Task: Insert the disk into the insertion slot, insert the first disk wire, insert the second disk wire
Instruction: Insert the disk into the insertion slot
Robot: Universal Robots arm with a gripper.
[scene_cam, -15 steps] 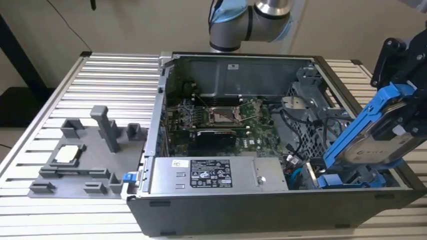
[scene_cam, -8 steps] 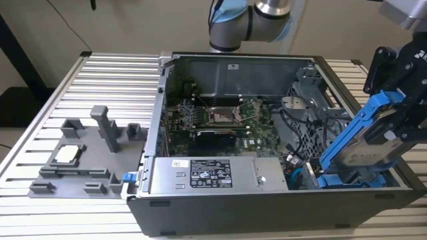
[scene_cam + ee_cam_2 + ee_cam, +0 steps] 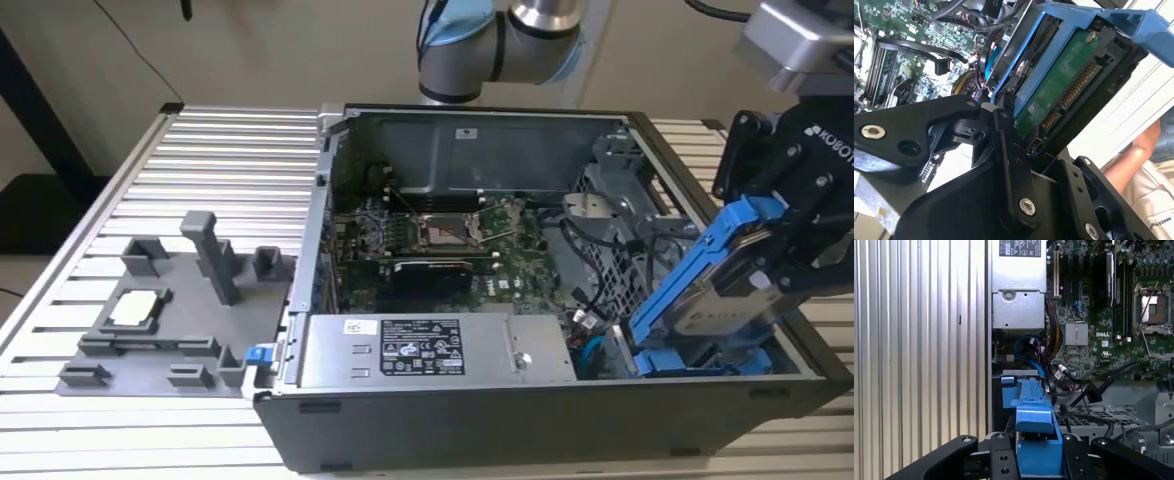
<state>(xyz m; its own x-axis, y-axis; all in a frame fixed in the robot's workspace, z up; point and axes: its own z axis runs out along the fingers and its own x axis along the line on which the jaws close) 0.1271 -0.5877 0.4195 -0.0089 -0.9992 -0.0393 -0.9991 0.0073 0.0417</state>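
At the exterior view's right, the hand (image 3: 790, 250) pinches the tilted disk (image 3: 717, 303) (silver-grey, bright blue frame, green underside).

Ribbed metal table (image 3: 200, 150) bears open computer case (image 3: 534, 425) and grey fixture (image 3: 174, 295).

Fixture tray (image 3: 140, 352) on the worktop (image 3: 214, 150), at the exterior view's left of the computer case (image 3: 534, 425); inside, motherboard (image 3: 514, 235) behind power supply (image 3: 414, 352), disk (image 3: 721, 297) tilted at that view's right.

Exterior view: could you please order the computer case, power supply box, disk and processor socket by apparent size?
1. computer case
2. power supply box and disk: too alike to rank; the disk is raised, perhaps nearer the camera
3. processor socket
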